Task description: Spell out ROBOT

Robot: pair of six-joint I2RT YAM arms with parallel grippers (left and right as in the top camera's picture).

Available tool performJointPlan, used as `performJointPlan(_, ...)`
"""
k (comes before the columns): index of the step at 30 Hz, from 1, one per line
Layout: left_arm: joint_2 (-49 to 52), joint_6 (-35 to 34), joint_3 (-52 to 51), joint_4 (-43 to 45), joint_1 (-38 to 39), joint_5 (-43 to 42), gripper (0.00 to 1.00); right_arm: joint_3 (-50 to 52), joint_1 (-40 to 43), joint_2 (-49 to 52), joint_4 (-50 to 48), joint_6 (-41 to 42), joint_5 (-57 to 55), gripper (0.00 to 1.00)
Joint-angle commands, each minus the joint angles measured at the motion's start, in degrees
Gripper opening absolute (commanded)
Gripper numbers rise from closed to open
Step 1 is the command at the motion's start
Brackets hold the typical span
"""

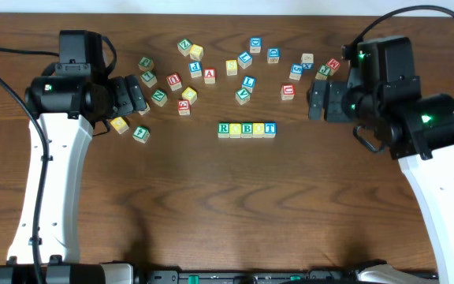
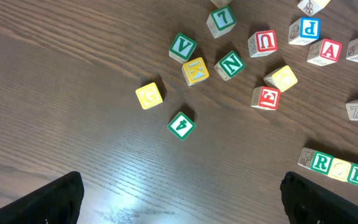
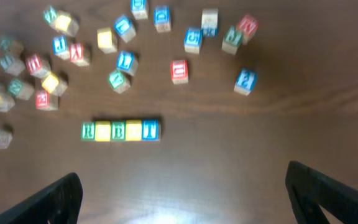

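Scattered blocks [image 1: 210,75] behind the letter row [image 1: 247,129]

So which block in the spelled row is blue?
The T block, rightmost of the five in the overhead view; the other four are green or yellow.

This looks like a robotics lab bench, not a home or a shop. Two white-and-black machines, the left arm [image 1: 50,181] and the right arm [image 1: 444,197], stand at the near edge of a dark wood-grain worktop [image 1: 211,205]. Black cables [image 1: 6,47] trail off its edge, and green status lights [image 1: 426,119] glow on the joints. On it lie lettered wooden blocks [image 1: 210,74] and nothing domestic. The room beyond is out of view.
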State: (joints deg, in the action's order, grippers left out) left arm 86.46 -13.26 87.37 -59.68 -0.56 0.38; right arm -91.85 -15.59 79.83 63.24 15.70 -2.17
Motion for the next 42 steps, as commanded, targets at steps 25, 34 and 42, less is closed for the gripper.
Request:
performJointPlan(25, -0.4, 0.3, 1.0, -0.2, -0.2, 0.7, 0.99, 72.6, 11.5, -55.6, -58.3, -6.6, 4.2, 0.99)
performJointPlan(34, -0.4, 0.3, 1.0, -0.2, -0.2, 0.7, 0.99, 86.9, 11.5, -71.9, -61.1, -6.6, 4.0, 0.99)
performJointPlan(42, -0.4, 0.3, 1.0, -0.2, -0.2, 0.7, 0.99, 91.6, 11.4, -79.0, -60.0, -6.6, 4.1, 0.99)
